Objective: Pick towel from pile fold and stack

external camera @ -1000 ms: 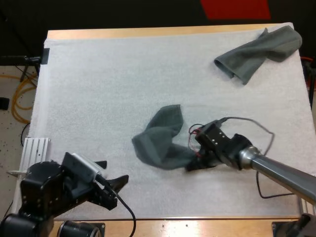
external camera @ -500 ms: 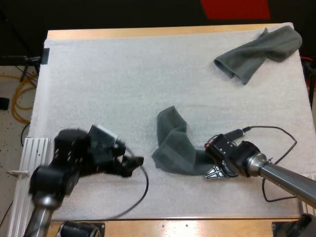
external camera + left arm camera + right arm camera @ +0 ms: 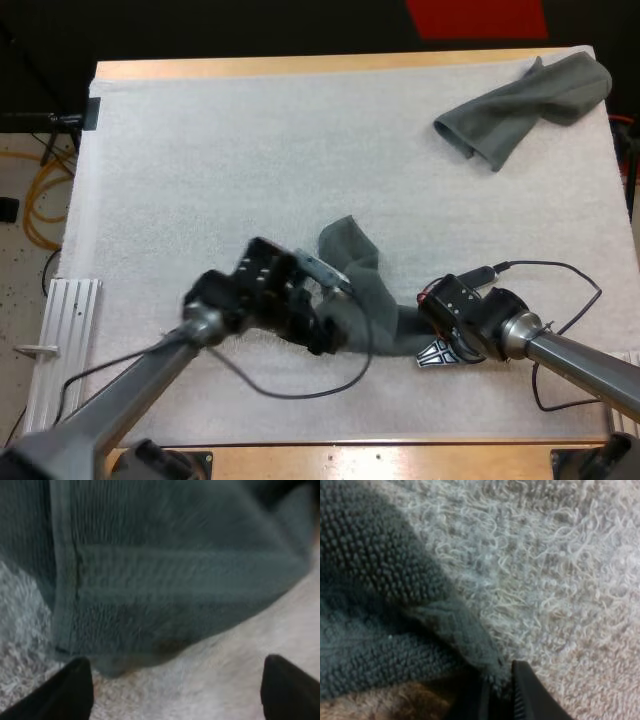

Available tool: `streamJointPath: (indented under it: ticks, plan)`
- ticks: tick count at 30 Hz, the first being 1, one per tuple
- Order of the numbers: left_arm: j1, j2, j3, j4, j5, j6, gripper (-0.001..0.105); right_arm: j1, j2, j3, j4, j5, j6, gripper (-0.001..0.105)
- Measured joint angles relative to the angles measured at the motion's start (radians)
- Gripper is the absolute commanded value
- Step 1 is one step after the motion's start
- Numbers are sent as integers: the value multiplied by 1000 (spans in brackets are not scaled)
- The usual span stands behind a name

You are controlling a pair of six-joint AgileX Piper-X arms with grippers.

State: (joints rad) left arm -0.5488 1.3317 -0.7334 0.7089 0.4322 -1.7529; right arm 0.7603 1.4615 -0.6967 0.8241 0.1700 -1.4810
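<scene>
towel (image 3: 372,298) near front edge of mat (image 3: 200,150) | left gripper (image 3: 322,332) spread apart at its edge; right gripper (image 3: 432,350) pinching its corner

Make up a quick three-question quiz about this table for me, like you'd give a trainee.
1. True or false: the left gripper is clamped on the crumpled towel.
2. How many towels lie on the white mat? A) one B) two C) three
3. Fill in: one end of the crumpled towel is pinched by the ____ gripper.
Key: 1. False: its fingers stand apart, clear of the towel. 2. B: the second towel lies at the mat's far right corner. 3. Right: the right gripper is shut on it.
</scene>
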Motion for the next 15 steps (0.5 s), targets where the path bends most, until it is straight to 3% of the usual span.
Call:
streamJointPath:
  ticks: [5, 15]
  plan:
    - [-22, 130, -44, -32, -100, -17, 67, 0, 0, 0, 0, 0, 0, 0]
    - [-22, 242, -85, -44, -130, -19, 65, 0, 0, 0, 0, 0, -14, 0]
